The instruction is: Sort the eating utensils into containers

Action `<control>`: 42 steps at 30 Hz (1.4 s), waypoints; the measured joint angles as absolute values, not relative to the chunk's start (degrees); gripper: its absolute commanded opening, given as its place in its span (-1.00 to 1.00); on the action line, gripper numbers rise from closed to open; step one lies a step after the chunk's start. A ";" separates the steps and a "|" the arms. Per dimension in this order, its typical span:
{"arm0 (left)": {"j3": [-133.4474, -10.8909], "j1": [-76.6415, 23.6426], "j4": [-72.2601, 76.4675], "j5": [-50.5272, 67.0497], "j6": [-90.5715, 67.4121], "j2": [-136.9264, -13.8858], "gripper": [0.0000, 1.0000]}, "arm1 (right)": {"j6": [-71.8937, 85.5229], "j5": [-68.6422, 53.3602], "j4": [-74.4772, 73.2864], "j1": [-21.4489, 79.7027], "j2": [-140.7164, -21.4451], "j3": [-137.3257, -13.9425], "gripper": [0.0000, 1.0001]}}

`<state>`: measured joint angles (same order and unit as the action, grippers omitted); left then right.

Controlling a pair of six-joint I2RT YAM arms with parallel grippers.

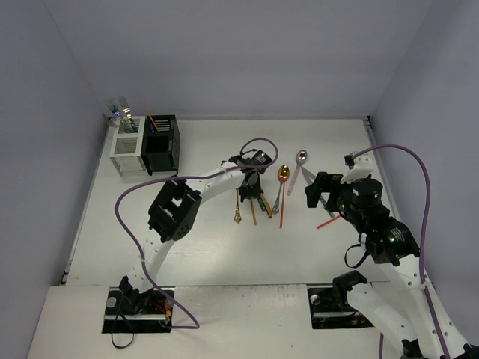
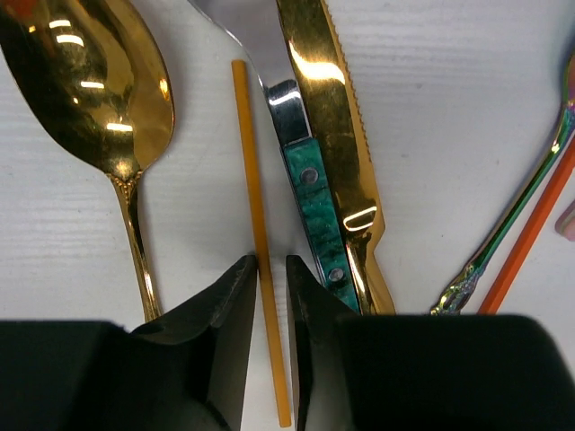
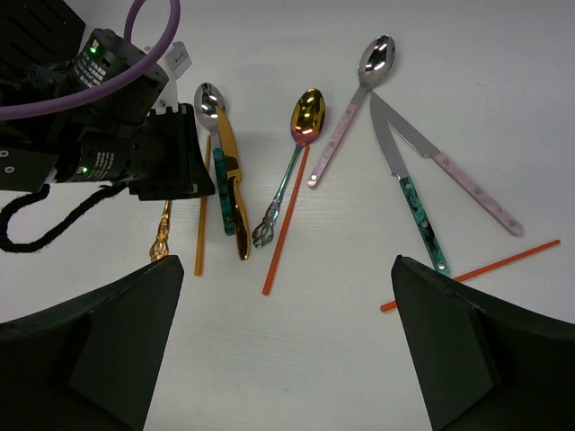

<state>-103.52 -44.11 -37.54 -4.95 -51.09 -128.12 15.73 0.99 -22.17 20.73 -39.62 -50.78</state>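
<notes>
The left hand (image 2: 269,269) is down at mid-bench (image 1: 187,254), its fingers narrowed to a slit on either side of a yellow chopstick (image 2: 260,180); whether they pinch it I cannot tell. The chopstick lies flat, its long axis running near to far. A gold spoon (image 2: 90,81) lies close on one side and a teal-handled spoon (image 2: 314,206) on the other. Bare bench separates this pile from the white caddy (image 1: 126,153) and black caddy (image 1: 161,146) by the far-left wall. The right hand (image 3: 287,278) hangs wide open, holding nothing.
</notes>
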 measured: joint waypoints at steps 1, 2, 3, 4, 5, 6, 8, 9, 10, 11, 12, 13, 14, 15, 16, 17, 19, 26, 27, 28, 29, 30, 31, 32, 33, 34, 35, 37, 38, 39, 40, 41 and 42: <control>-104.53 -44.00 -38.05 -4.98 -50.98 -128.74 -0.80 | 15.74 0.99 -22.17 20.73 -39.62 -50.78 1.00; -105.46 -43.89 -38.51 -5.00 -50.84 -129.31 -0.87 | 15.74 0.99 -22.17 20.73 -39.62 -50.78 1.00; -106.08 -43.78 -38.84 -5.03 -50.62 -129.71 -0.97 | 15.73 0.99 -22.17 20.73 -39.64 -50.78 1.00; -106.55 -43.73 -39.19 -5.08 -50.48 -129.99 -0.99 | 15.73 0.99 -22.17 20.73 -39.64 -50.78 1.00; -106.97 -43.64 -39.63 -4.97 -50.28 -130.19 -1.00 | 15.73 0.99 -22.17 20.73 -39.64 -50.78 1.00; -107.32 -43.58 -39.96 -4.93 -50.17 -130.37 -1.00 | 15.73 0.99 -22.17 20.73 -39.64 -50.78 1.00; -107.71 -43.57 -40.38 -4.96 -49.83 -130.53 -1.00 | 15.73 0.99 -22.17 20.73 -39.64 -50.78 1.00; -107.72 -43.57 -40.43 -4.95 -49.69 -130.54 -1.00 | 15.73 0.99 -22.17 20.73 -39.64 -50.78 1.00; -107.72 -43.57 -40.44 -4.95 -49.60 -130.54 -1.00 | 15.73 0.99 -22.17 20.73 -39.66 -50.78 1.00; -107.58 -43.57 -40.42 -4.95 -49.47 -130.45 -1.00 | 15.73 0.99 -22.17 20.73 -39.66 -50.78 1.00; -107.25 -43.58 -40.28 -4.96 -49.26 -130.24 -1.00 | 15.74 0.99 -22.17 20.73 -39.66 -50.78 1.00; -106.73 -43.59 -40.09 -5.01 -48.98 -129.89 -1.00 | 15.74 0.99 -22.17 20.73 -39.66 -50.78 1.00; -105.99 -43.59 -39.99 -5.16 -48.65 -129.39 -1.00 | 15.73 0.99 -22.17 20.73 -39.66 -50.78 1.00; -104.90 -43.58 -40.05 -5.45 -48.32 -128.60 -1.00 | 15.73 1.01 -22.17 20.73 -39.67 -50.80 1.00; -103.71 -43.57 -40.42 -5.81 -47.97 -127.72 -1.00 | 15.72 1.02 -22.17 20.73 -39.69 -50.81 1.00; -102.53 -43.57 -41.33 -6.23 -47.58 -126.82 -1.00 | 15.69 1.02 -22.18 20.73 -39.72 -50.82 1.00; -100.66 -43.53 -43.57 -7.00 -46.73 -125.19 -1.00 | 15.49 1.02 -22.30 20.73 -40.01 -51.12 1.00; -98.54 -43.14 -48.81 -9.21 -43.59 -116.92 -1.00 | 14.45 1.10 -22.61 20.73 -41.41 -53.70 1.00; -98.58 -42.86 -49.05 -9.53 -42.81 -115.19 -1.00 | 14.33 1.12 -22.63 20.73 -41.74 -54.25 1.00; -98.96 -42.45 -49.32 -9.87 -42.12 -113.50 -1.00 | 14.21 1.19 -22.61 20.73 -42.08 -54.77 1.00; -99.52 -41.99 -49.62 -10.21 -41.53 -111.81 -1.00 | 14.10 1.28 -22.57 20.73 -42.40 -55.25 1.00; -100.84 -41.26 -50.20 -10.65 -40.40 -110.48 -1.00 | 14.02 1.42 -22.57 20.73 -42.92 -55.63 1.00; -102.54 -40.49 -50.24 -11.22 -39.34 -109.52 -1.00 | 13.95 1.53 -22.55 20.73 -43.34 -55.95 1.00; -104.28 -39.63 -50.02 -11.82 -38.18 -108.69 -1.00 | 13.88 1.68 -22.55 20.73 -43.83 -56.26 1.00; -105.97 -38.61 -49.61 -12.42 -36.81 -107.93 -1.00 | 13.80 1.92 -22.57 20.73 -44.49 -56.56 1.00; -107.06 -37.47 -48.46 -12.88 -35.35 -107.09 -1.00 | 13.80 2.16 -22.55 20.73 -45.20 -56.80 1.00; -107.48 -36.08 -46.37 -13.44 -33.37 -105.87 -1.00 | 13.78 2.40 -22.54 20.73 -46.06 -56.95 1.00; -107.46 -33.50 -43.24 -14.34 -30.74 -103.56 -1.00 | 13.72 2.73 -22.50 20.73 -47.20 -57.16 1.00; -106.35 -31.79 -40.29 -14.93 -28.73 -102.16 -1.00 | 13.66 2.89 -22.51 20.73 -47.99 -57.21 1.00; -105.01 -30.02 -37.03 -15.45 -26.71 -100.74 -1.00 | 13.60 3.07 -22.52 20.73 -48.78 -57.26 1.00; -103.03 -28.14 -32.86 -15.61 -24.91 -99.26 -1.00 | 13.58 3.28 -22.52 20.73 -49.54 -57.32 1.00; -100.75 -26.34 -28.59 -15.90 -23.16 -97.87 -1.00 | 13.58 3.50 -22.51 20.73 -50.19 -57.33 1.00; -98.45 -24.54 -24.33 -16.20 -21.42 -96.48 -1.00 | 13.58 3.72 -22.50 20.73 -50.83 -57.34 1.00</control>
